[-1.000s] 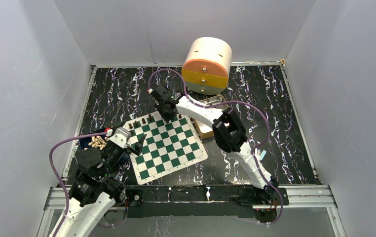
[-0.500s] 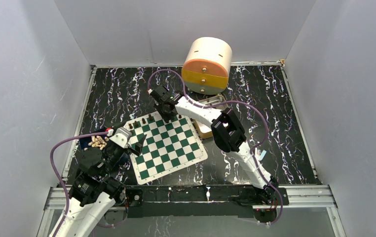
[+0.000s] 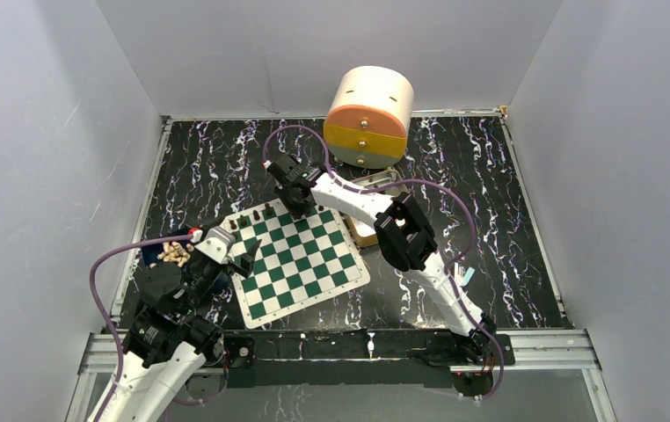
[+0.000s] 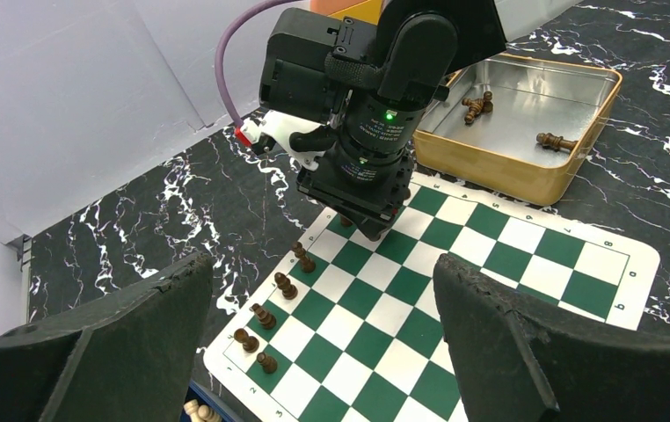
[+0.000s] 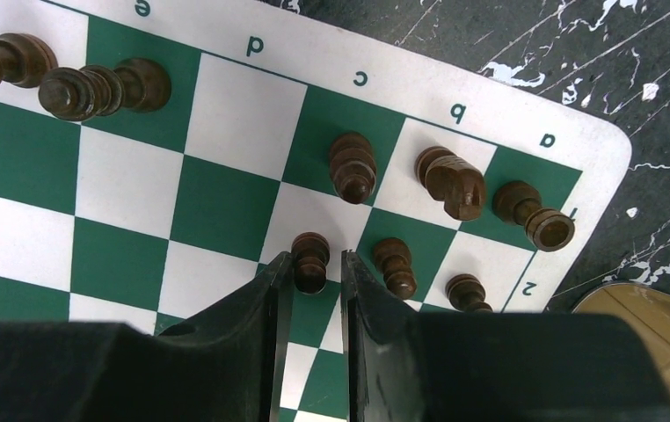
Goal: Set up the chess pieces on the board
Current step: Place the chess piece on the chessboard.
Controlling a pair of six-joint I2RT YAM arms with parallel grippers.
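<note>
tin tray | round drawer unit (orange, yellow fronts) | marbled tabletop

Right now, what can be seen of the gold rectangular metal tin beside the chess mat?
The gold rectangular metal tin is shallow, lidless, round-cornered, with gold outer walls and a shiny silver floor. It sits flat on the black marbled table, just past the green-and-white checkered mat's edge. A few dark brown chess pieces lie toppled inside.
</note>
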